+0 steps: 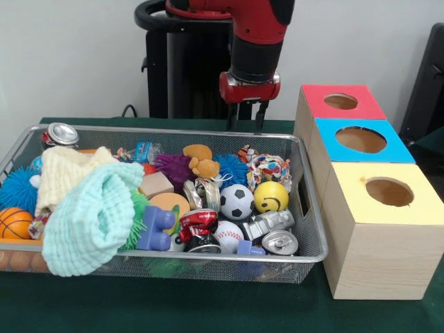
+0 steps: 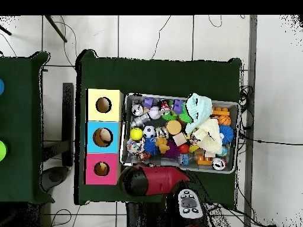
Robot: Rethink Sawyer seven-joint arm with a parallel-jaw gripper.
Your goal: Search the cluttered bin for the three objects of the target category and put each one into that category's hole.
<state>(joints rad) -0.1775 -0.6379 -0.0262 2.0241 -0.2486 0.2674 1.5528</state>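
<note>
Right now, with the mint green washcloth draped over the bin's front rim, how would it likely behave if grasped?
The mint green washcloth sags over the wire bin rim in soft folds, so it is probably floppy and would stretch and dangle. It looks light. Lying against the green spiky ball, it might drag it along.
</note>
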